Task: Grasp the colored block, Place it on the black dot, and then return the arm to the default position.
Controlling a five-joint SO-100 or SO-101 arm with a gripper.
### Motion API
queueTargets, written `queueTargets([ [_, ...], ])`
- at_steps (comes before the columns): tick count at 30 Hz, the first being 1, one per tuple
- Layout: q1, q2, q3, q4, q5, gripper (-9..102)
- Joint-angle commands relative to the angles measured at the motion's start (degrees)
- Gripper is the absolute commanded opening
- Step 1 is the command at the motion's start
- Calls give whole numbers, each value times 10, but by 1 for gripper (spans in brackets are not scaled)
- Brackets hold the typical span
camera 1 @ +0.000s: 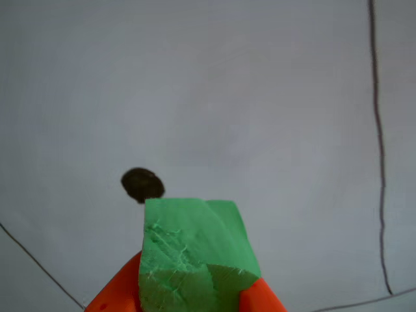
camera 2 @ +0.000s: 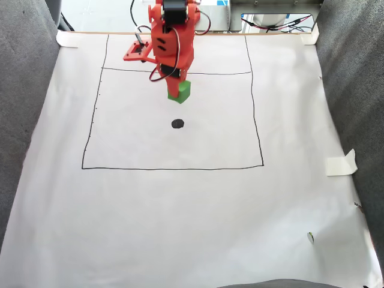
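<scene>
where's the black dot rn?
In the fixed view the black dot sits near the middle of the drawn square, just below the green cube held in the gripper; the cube hasn't reached it.

You have one green block [camera 2: 179, 92], clamped between the two orange fingers [camera 1: 114, 292] of your single claw [camera 2: 178, 90]. One black dot [camera 2: 177, 123] sits on the paper just ahead of the claw, apart from the block. One white paper sheet [camera 2: 180, 228] covers the worktop, carrying one drawn rectangle [camera 2: 174, 168] with one extra line across its upper part. You can count three tape pieces: two at the sheet's far corners behind the claw, one [camera 2: 341, 162] at its right edge.
</scene>
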Motion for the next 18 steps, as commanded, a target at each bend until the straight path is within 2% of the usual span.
queueTargets([
  [1, 11, -4, -29, -23, -16, 0],
  [6, 22, -47, -58, -48, -16, 0],
  [13, 15, -138, -205, 11, -15, 0],
  [18, 13, -157, -236, 11, -22, 0],
])
